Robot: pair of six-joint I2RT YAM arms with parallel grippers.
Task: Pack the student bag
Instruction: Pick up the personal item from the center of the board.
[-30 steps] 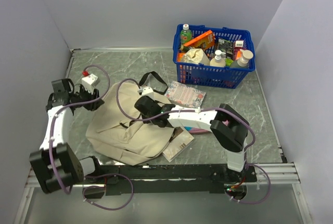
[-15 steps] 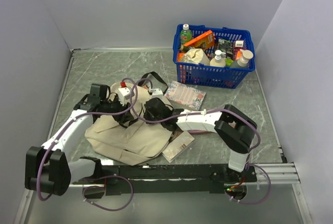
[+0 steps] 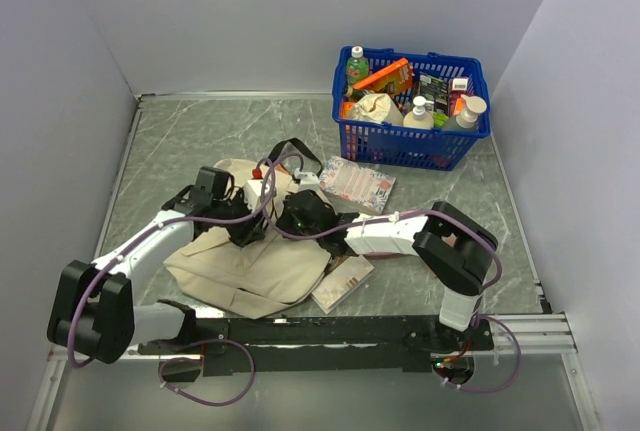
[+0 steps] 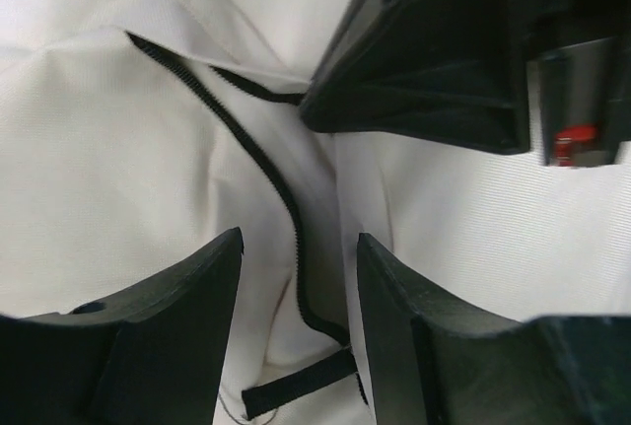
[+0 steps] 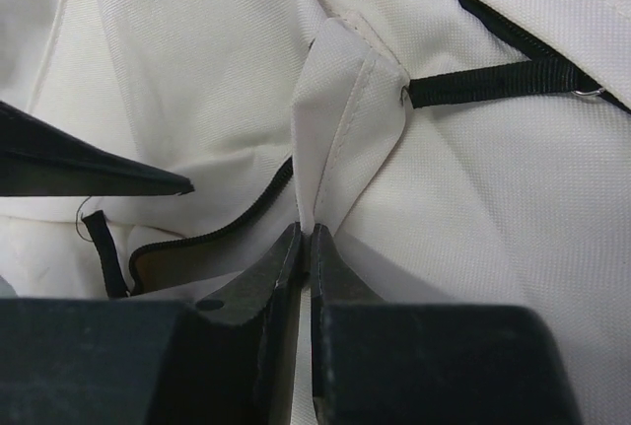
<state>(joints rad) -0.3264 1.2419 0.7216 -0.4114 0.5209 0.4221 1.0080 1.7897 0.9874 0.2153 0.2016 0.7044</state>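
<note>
The student bag (image 3: 245, 266), beige fabric with black zipper trim, lies flat at the near centre-left of the table. My right gripper (image 3: 297, 215) is shut on a raised fold of the bag's fabric (image 5: 340, 109) next to the zipper (image 5: 212, 228). My left gripper (image 3: 246, 227) hovers open just over the bag, its jaws either side of the black zipper line (image 4: 258, 161) and a short black pull tab (image 4: 296, 386). Nothing sits between the left fingers (image 4: 168, 307). The right gripper's dark body (image 4: 444, 50) shows close ahead in the left wrist view.
A blue plastic basket (image 3: 410, 147) full of bottles and packets stands at the back right. A pink patterned notebook lies in front of it. A notebook (image 3: 343, 279) pokes out from under the bag's right edge. Walls close in on three sides.
My left arm swung from the bag's back left corner further over the bag, and its jaws widened. The right gripper stayed in place, still pinching the fabric.
</note>
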